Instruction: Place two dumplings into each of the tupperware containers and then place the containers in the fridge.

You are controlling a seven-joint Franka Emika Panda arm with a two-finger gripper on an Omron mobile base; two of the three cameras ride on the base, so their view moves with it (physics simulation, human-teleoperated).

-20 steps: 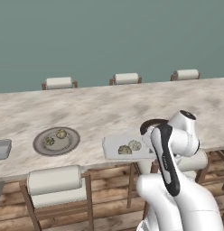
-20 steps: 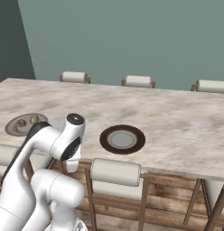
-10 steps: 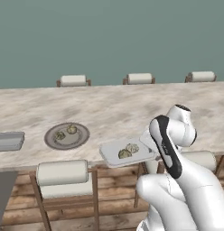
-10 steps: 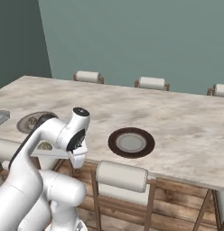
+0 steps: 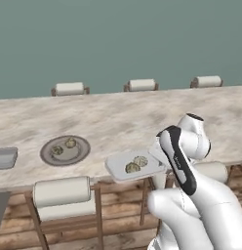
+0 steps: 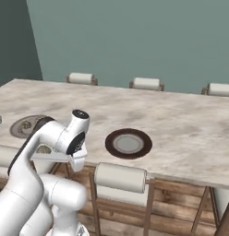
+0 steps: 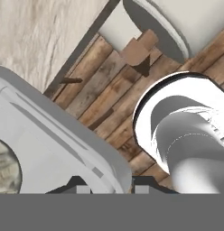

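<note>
A light-grey tupperware container (image 5: 121, 168) hangs level just in front of the counter's near edge, with two dumplings (image 5: 136, 164) in it. My gripper (image 7: 111, 187) is shut on its rim (image 7: 114, 168), and one dumpling (image 7: 5, 168) shows at the left of the hand view. From the right base view the container (image 6: 51, 156) is seen edge-on beside the hand (image 6: 77, 156). A second tupperware container (image 5: 5, 158) lies at the counter's left end. Two more dumplings (image 5: 64, 146) sit on a round plate (image 5: 80, 154). The fridge is out of view.
A long marble counter (image 5: 118, 117) runs across, with padded stools (image 5: 62, 191) along its near side and more behind. An empty brown-rimmed plate (image 6: 128, 143) sits on it right of the arm. Wooden floor (image 7: 109, 113) lies below the hand.
Both base views have shifted, so the base has moved. The container stays clamped in the gripper and has come slightly off the counter edge toward me.
</note>
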